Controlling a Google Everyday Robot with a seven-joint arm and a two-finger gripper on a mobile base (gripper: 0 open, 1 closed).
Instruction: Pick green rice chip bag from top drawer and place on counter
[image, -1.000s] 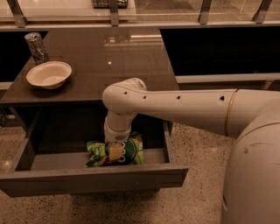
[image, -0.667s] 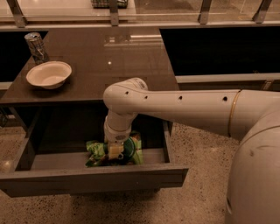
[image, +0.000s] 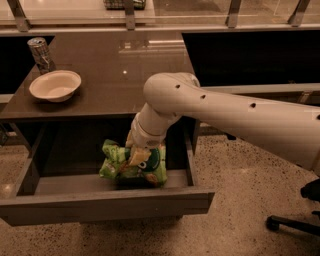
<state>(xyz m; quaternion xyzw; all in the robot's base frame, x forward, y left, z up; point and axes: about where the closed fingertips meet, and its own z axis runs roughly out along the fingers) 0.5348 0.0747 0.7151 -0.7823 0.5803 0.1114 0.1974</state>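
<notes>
The green rice chip bag (image: 150, 167) hangs crumpled in my gripper (image: 136, 156), lifted slightly above the floor of the open top drawer (image: 105, 204), with a shadow under it. My gripper reaches down at a slant into the drawer from the white arm, and its tan fingers are shut on the bag's upper middle. The counter (image: 120, 70) is the dark glossy top directly above and behind the drawer.
A white bowl (image: 55, 85) and a metal can (image: 40, 52) stand on the counter's left side. The drawer's right wall (image: 189, 162) is close beside the bag. A dark chair base (image: 290, 222) stands on the speckled floor at the right.
The bag has risen a little off the drawer floor in the gripper. My arm has lifted and its elbow has shifted up and to the right.
</notes>
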